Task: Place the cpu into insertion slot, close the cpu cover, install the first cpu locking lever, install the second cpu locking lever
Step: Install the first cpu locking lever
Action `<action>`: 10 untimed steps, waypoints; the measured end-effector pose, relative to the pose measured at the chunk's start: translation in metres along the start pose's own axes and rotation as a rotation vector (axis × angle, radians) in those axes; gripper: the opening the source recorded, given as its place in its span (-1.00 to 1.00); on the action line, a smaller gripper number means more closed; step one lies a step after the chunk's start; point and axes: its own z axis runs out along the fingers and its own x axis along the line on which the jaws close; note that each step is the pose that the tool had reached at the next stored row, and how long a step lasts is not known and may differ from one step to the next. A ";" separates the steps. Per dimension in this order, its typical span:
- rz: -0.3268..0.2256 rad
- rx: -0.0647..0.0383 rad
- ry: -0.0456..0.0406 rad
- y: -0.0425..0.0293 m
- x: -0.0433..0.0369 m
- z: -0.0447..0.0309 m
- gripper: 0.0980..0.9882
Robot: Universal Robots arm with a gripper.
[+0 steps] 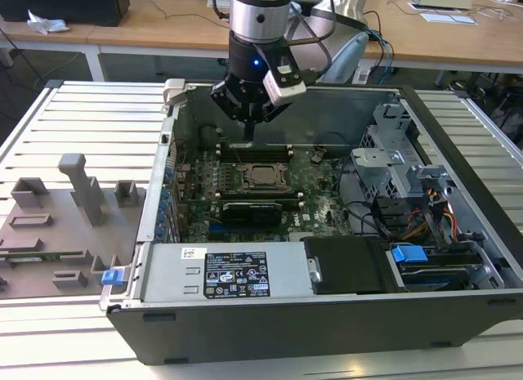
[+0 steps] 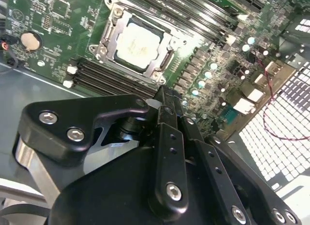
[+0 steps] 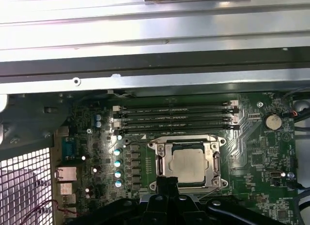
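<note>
Inside the open computer case (image 1: 327, 315), which stands on a slatted bench (image 1: 90, 110), the cpu (image 1: 263, 175) is found near the middle of the green motherboard (image 1: 327, 200). It is already seated in the insertion slot (image 3: 217, 179), with its pale metal top facing up. The cpu cover (image 3: 164, 159) is seen lying flat around the chip in both wrist views, its window framing the silver top, so the first two steps are judged done. Whether either locking lever is latched cannot be told from these views, so the lever steps are counted as unconfirmed.

In the exterior view the hand (image 1: 249, 133) is held above the board at about twelve o'clock from the socket, over the memory slots (image 1: 253, 149) and apart from the cover. Its fingers (image 2: 163, 97) are drawn together to a narrow tip, and nothing is gripped between them. A long black card (image 1: 253, 210) lies at six o'clock from the socket.
</note>
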 end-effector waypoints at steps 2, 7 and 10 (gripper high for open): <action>0.000 0.000 0.0000 -0.0002 0.0024 0.0012 -0.98; 0.000 -0.001 -0.0001 0.0002 0.0148 0.0061 -0.98; 0.000 -0.001 -0.0003 0.0018 0.0253 0.0082 -0.98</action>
